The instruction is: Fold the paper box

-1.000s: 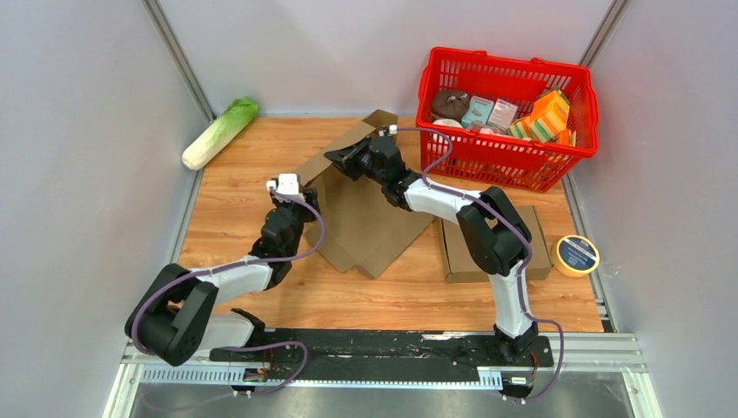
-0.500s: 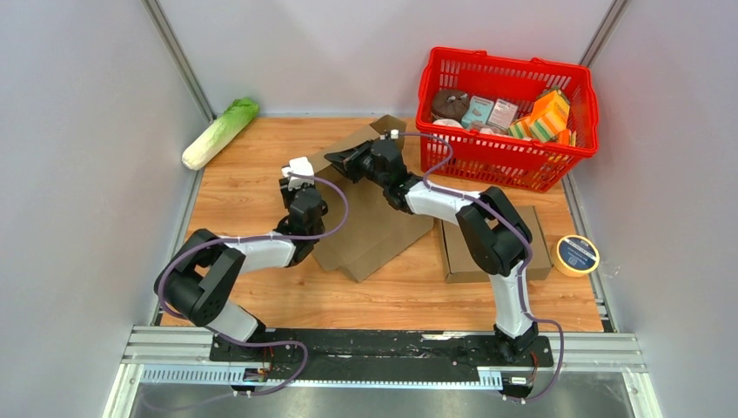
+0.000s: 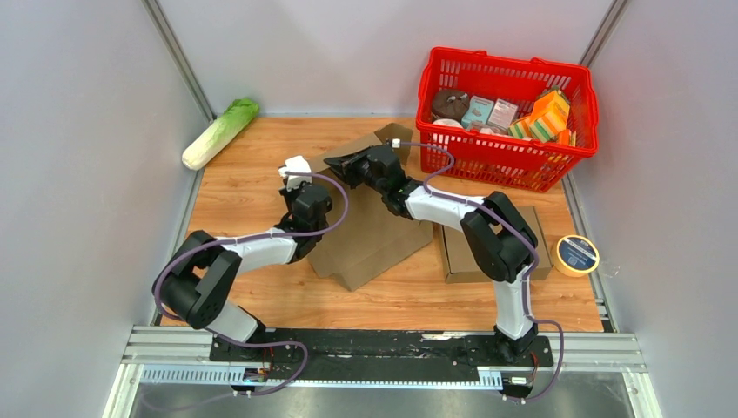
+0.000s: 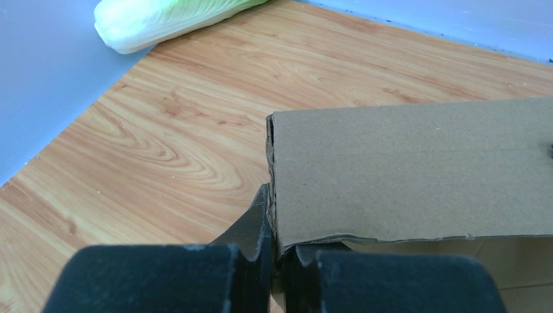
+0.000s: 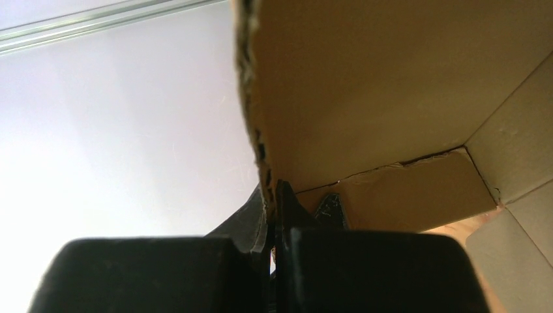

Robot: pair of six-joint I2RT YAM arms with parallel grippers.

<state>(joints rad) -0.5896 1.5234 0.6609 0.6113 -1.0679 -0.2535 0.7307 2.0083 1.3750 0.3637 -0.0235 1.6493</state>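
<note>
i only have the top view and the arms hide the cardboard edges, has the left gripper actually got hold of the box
observer: yes. In the left wrist view the left gripper is shut on the lower left corner of a flat panel of the box.
operator: and the right one
observer: the right wrist view shows the right gripper shut on the thin edge of an upright panel, with the inside of the box on the right of that picture.
operator: is that edge ok
observer: just above the fingers it looks ragged and chipped, not a clean cut.
</note>
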